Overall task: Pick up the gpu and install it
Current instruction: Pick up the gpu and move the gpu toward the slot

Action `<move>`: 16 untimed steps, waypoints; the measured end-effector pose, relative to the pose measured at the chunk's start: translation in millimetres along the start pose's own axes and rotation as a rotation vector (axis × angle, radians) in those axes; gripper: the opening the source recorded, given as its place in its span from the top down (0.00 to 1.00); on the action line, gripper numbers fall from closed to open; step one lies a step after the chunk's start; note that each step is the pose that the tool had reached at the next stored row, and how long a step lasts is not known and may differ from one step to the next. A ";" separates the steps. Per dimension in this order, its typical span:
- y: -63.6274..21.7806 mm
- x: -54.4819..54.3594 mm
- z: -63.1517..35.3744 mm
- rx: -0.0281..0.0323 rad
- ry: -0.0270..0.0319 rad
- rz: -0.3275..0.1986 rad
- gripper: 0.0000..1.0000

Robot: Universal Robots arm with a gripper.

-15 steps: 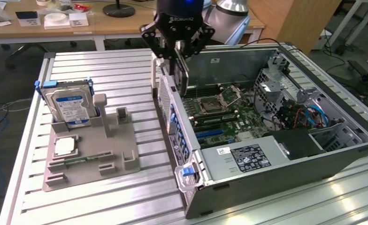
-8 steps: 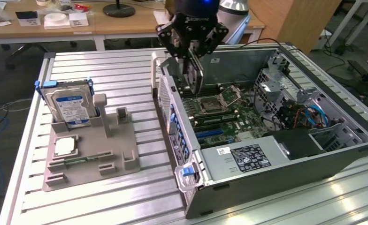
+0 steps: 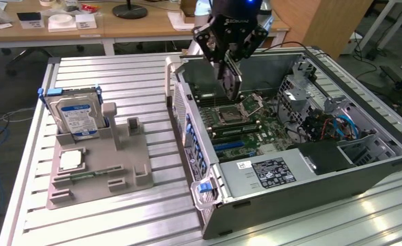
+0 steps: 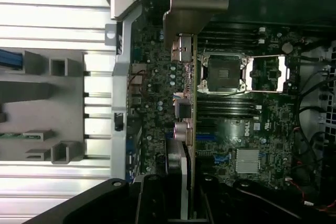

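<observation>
My gripper (image 3: 227, 60) hangs over the open computer case (image 3: 365, 169), shut on the gpu (image 3: 231, 82), a thin flat card held on edge above the motherboard (image 3: 245, 136). In the wrist view the gpu (image 4: 185, 114) runs edge-on from between my fingers (image 4: 152, 198) out to its metal bracket (image 4: 191, 3). It hovers over the board near the empty processor socket (image 4: 227, 73), apart from the slots below.
A grey holder tray (image 3: 98, 164) on the slatted table carries a silver hard drive with blue label (image 3: 78, 117) and a processor chip (image 3: 71, 160). The power supply (image 3: 283, 171) sits at the case front, with cables (image 3: 327, 128) along its right side.
</observation>
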State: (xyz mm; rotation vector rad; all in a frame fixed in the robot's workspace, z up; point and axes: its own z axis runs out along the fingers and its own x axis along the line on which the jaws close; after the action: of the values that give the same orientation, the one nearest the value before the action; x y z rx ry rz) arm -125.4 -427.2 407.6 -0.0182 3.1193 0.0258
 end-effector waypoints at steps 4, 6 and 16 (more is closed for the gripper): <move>-0.2 -18.4 0.6 -0.0001 0.0000 0.000 0.72; -0.3 -27.4 0.8 -0.0001 0.0000 0.000 0.72; -0.6 -65.3 1.9 0.0489 0.0006 -0.001 0.72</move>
State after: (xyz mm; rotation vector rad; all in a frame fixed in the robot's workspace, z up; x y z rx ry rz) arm -60.0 -427.0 407.1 -0.0190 3.1193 -0.0506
